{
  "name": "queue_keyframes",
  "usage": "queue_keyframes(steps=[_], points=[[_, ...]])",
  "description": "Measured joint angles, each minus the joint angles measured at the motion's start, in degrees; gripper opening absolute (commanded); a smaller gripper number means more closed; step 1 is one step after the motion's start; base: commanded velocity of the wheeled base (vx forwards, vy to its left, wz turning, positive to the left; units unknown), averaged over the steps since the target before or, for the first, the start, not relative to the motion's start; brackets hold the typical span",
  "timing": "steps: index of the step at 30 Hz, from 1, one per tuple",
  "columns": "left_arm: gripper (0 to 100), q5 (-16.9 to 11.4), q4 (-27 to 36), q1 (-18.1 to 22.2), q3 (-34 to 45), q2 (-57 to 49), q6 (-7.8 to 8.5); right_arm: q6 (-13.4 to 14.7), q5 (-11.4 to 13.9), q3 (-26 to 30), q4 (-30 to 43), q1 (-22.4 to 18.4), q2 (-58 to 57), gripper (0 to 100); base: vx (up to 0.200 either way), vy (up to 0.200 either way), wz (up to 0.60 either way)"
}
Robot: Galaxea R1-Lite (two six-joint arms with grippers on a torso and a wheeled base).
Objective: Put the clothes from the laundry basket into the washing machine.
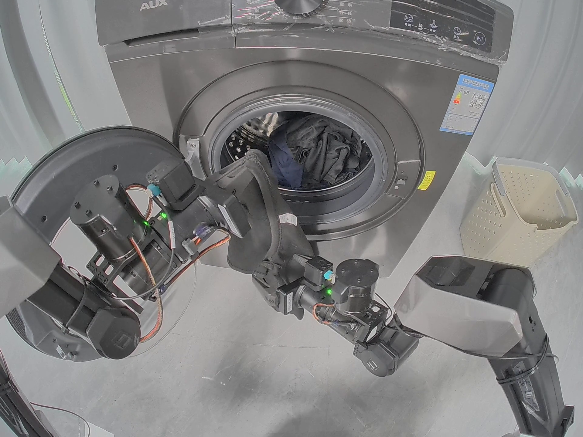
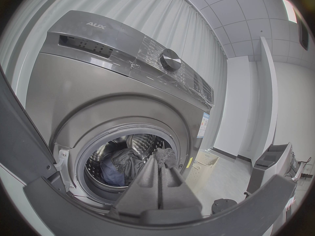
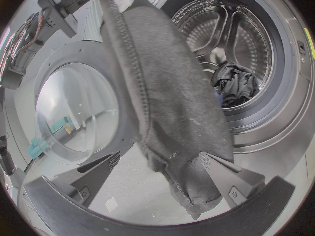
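1. Status. The washing machine (image 1: 316,80) stands with its door (image 1: 79,165) swung fully open to the robot's left. At least 2 dark clothes (image 1: 322,150) lie bunched in the drum (image 3: 229,33), toward its lower back. 1 dark garment (image 1: 261,213) hangs outside the machine, just in front of the lower left edge of the drum opening.

2. Grippers. The left gripper (image 2: 160,163) has its fingers pressed together on a tuft of the garment at the tips. The right gripper (image 3: 157,156), just below it, has its fingers spread wide. The garment hangs down through the gap and rests against 1 finger, with no clamp applied.

3. Progress. Judged from this layout, most of the load is in. The laundry basket (image 1: 486,226) shows bare perforated walls with no clothing visible, though its bottom cannot be seen in full. The step left is to carry the held garment over the door seal into the drum and release it.

4. Surface and room. The machine and basket stand on a smooth grey floor (image 1: 231,359), with the basket at the machine's right front corner. Pale curtains (image 1: 546,62) hang behind the machine. The left wrist view shows a tiled ceiling (image 2: 249,20) and a white wall (image 2: 236,108).
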Motion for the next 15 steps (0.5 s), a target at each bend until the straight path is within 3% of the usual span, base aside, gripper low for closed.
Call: queue_keyframes(steps=[4,5,15], points=[[0,0.00,0.00,0.00,-0.05,0.00,0.02,0.00,-0.11,-0.34,0.24,-1.15,-0.04,100,0.000,0.000,0.00],[0,-0.01,0.00,0.00,-0.05,0.00,0.05,0.00,-0.11,-0.37,0.24,-1.40,-0.09,0,0.000,0.000,0.00],[0,0.00,0.00,0.22,-0.05,0.07,0.05,0.05,-0.22,1.34,0.09,-2.08,-1.88,0,0.000,0.000,0.00]])
